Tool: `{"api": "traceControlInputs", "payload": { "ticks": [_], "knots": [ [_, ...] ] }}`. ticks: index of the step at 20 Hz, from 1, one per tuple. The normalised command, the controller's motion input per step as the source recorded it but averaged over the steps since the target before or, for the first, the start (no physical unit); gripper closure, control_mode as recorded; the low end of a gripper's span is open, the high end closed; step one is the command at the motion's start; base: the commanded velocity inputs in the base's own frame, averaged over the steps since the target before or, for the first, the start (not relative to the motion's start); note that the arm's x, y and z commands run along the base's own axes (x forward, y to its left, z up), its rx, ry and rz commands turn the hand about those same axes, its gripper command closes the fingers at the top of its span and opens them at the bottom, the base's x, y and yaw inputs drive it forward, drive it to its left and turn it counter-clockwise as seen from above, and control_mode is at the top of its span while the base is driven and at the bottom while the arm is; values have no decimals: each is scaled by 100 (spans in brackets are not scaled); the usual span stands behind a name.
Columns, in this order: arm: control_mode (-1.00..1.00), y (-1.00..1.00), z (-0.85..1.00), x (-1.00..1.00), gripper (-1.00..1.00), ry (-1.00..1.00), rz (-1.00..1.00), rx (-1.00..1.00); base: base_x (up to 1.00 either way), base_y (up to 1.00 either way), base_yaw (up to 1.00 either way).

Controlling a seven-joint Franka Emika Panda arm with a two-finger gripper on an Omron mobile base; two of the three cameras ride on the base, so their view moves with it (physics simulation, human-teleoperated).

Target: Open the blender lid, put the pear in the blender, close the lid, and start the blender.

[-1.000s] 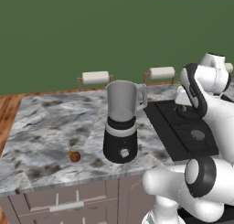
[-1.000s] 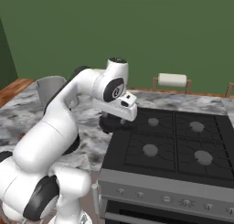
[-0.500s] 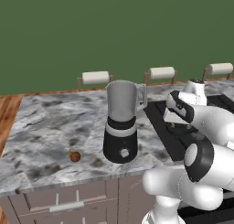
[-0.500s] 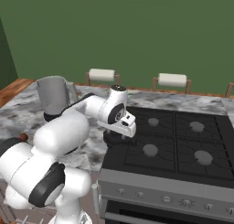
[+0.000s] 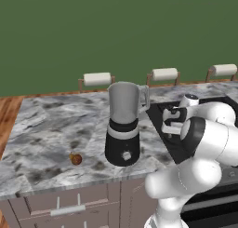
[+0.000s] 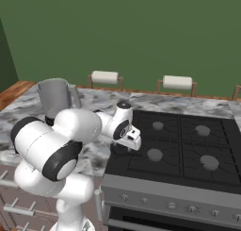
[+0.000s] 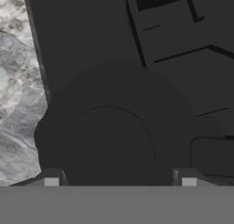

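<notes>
The blender (image 5: pixel 123 124) stands on the marble counter with its silvery-grey jar (image 6: pixel 55 98) uncovered. Its round black blender lid (image 7: pixel 107 145) with the raised centre knob is low over the stove's left front corner, under my hand. My gripper (image 7: pixel 120 179) is open over the blender lid, one fingertip (image 7: pixel 51 181) on each side of the knob. From the right base view the gripper (image 6: pixel 123 147) is low at the stove's edge, with the lid (image 6: pixel 118 151) as a dark disc below it. The small brown-orange pear (image 5: pixel 76 159) lies on the counter left of the blender's base.
A black gas stove (image 6: pixel 188 145) with several burners adjoins the counter on the right. Paper towel holders (image 5: pixel 96 79) line the back of the counter against the green wall. Marble counter (image 7: pixel 18 81) runs beside the stove's edge. Drawers (image 5: pixel 69 206) sit below the counter front.
The arm has folded down from a raised pose, and the hand has dropped with the lid to the stove's left front corner. Blender and pear have not moved.
</notes>
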Motion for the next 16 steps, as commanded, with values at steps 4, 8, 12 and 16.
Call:
{"api": "traceControlInputs", "payload": {
  "ticks": [4, 8, 12, 16],
  "knots": [
    [-100, 0, -36, 23, 100, 0, 0, 3, 0, 0, 0],
    [-100, 0, -47, 20, 100, 0, 0, 4, 0, 0, 0],
    [-100, 0, -42, 3, -100, 0, 0, 4, 0, 0, 0],
    [-100, 0, 4, -7, -100, 0, 0, 3, 0, 0, 0]
  ]
}}
